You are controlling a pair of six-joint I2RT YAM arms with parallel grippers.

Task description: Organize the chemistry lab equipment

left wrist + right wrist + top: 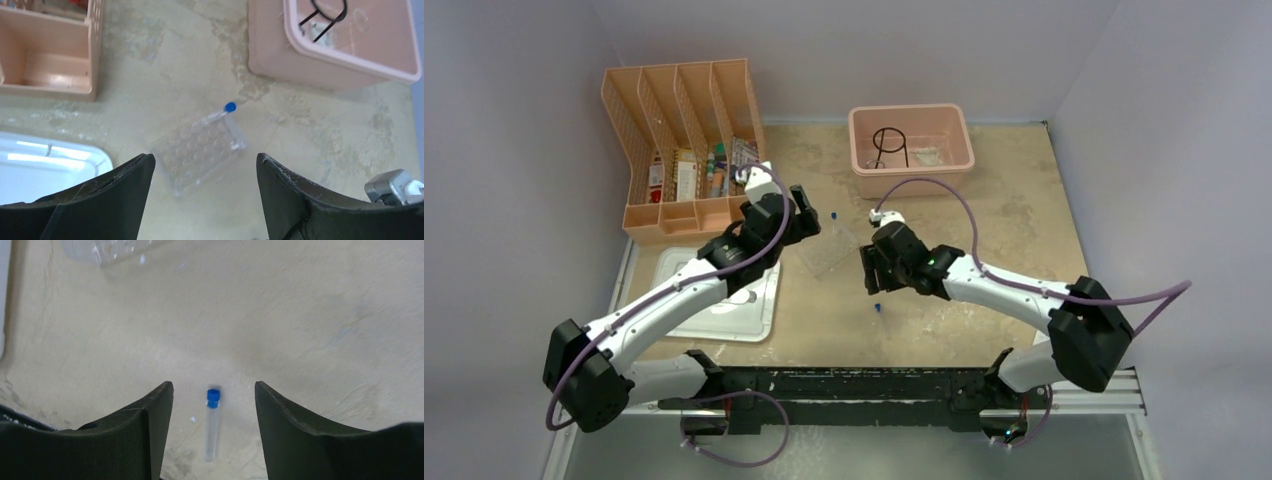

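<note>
Clear plastic tray (197, 150) lies on the counter (165, 80) just beyond the left hand (202, 167), whose fingers stand wide apart and empty. A blue-capped vial (223, 112) touches the tray's far edge. The right wrist view plainly shows a second vial (212, 427), a faint speck from above, lying flat between the spread, empty fingers of the right hand (213, 385). That view cuts off the tray.
</note>
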